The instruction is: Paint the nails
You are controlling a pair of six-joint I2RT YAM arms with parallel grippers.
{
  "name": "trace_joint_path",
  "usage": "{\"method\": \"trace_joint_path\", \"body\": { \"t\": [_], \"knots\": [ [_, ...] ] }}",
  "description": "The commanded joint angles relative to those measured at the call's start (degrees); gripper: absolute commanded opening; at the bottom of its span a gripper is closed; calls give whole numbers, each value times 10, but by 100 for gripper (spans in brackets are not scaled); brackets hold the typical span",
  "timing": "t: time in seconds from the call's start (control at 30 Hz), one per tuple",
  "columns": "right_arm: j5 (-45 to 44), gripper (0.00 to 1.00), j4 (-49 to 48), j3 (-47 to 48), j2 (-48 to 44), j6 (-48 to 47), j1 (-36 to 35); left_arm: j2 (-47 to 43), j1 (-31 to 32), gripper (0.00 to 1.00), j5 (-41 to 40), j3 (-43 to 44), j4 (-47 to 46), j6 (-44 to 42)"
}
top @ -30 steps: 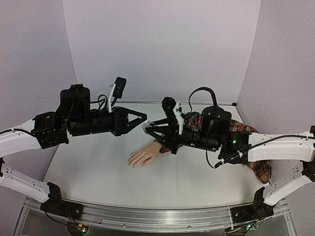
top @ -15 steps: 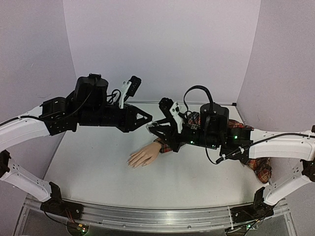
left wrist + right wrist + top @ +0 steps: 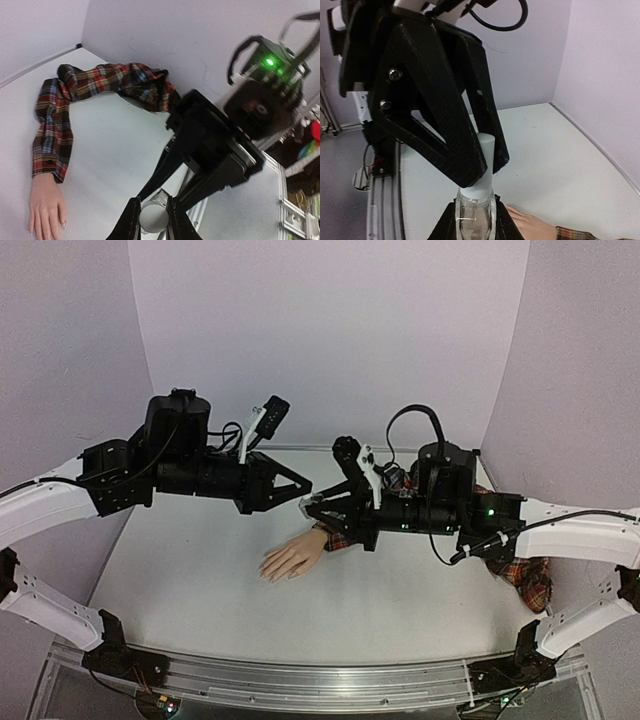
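A small clear bottle point(image 3: 475, 220) with a white cap point(image 3: 483, 159) is held in the air between both arms. My right gripper point(image 3: 475, 222) is shut on the glass body. My left gripper point(image 3: 153, 220) is shut on the white cap point(image 3: 153, 218), its black fingers point(image 3: 445, 135) on either side of it. In the top view the two grippers meet tip to tip point(image 3: 306, 502) above the table. The pale mannequin hand point(image 3: 293, 557) lies flat below them, ending a red plaid sleeve point(image 3: 335, 535). It also shows in the left wrist view point(image 3: 46, 205). Its nails are just visible there.
The plaid sleeve point(image 3: 100, 82) runs back and right across the white table point(image 3: 200, 580) to a bunched end point(image 3: 525, 580) near the right wall. Lilac walls close in the back and sides. A metal rail point(image 3: 300, 685) runs along the near edge.
My left arm has swung right and up to the bottle, and its fingers now grip the cap. My right arm has shifted slightly, still holding the bottle.
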State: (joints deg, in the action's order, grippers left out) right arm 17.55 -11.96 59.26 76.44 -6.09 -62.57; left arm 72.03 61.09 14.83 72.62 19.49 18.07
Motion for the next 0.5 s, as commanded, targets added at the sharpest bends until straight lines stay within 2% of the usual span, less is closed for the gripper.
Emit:
{"method": "trace_joint_path", "body": {
  "t": [0.0, 0.13, 0.27, 0.33, 0.4, 0.47],
  "knots": [
    [272, 0, -155, 80, -3, 84, -13, 25, 23, 0, 244, -15, -66, -59],
    [302, 0, -183, 80, 2, 125, -10, 37, 24, 0, 288, 6, -47, -89],
    [273, 0, -184, 65, -4, 122, -4, 29, 23, 2, 257, 5, -44, -91],
    [246, 0, -183, 51, -10, 115, 1, 15, 23, 12, 213, 1, -43, -84],
    [213, 0, -180, 31, -18, 103, 8, -11, 24, 30, 154, -12, -52, -75],
    [175, 0, -169, 11, -27, 82, 12, -45, 24, 44, 107, -25, -64, -59]
  ]
}}
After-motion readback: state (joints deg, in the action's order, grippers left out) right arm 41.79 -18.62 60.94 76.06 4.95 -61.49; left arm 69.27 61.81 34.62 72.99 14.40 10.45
